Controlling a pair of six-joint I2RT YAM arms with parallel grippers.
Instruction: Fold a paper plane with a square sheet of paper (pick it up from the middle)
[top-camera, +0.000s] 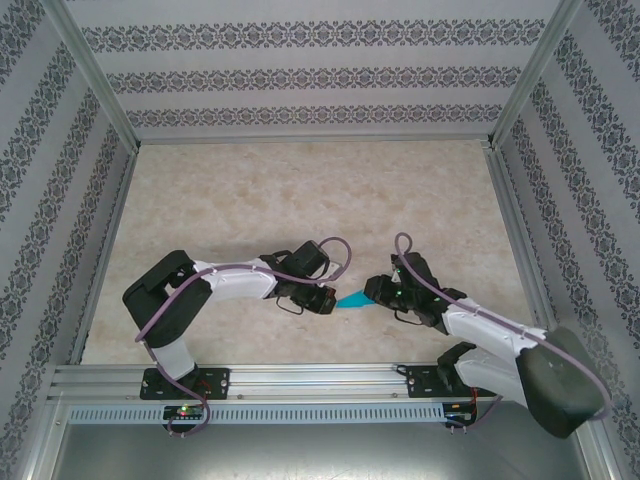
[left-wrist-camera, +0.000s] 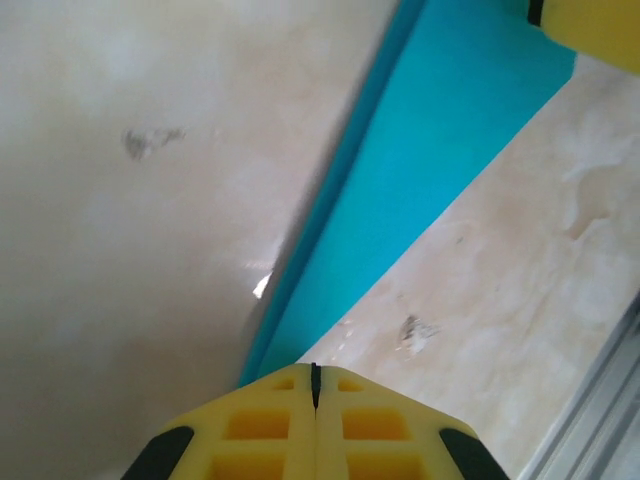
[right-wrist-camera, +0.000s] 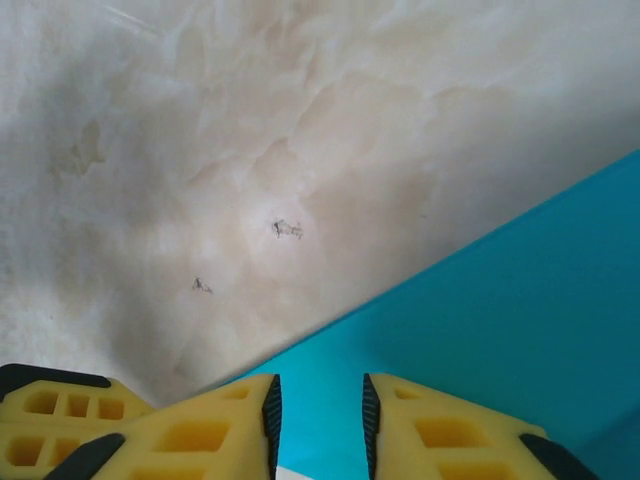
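Just left of centre in the lower part of the top view, my left tool (top-camera: 328, 300) has its fingers pressed together on the narrow tip of the paper plane (top-camera: 352, 301). The plane runs rightward over the bench (top-camera: 300, 190). At its wide end is my right tool (top-camera: 377, 292), fingers apart, with blue paper showing in the gap.

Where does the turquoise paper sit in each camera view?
Top external: turquoise paper, low centre.
Left wrist: the paper is a diagonal band from upper right to bottom centre.
Right wrist: the paper fills the lower right.
Shared landmark: the beige marbled table.
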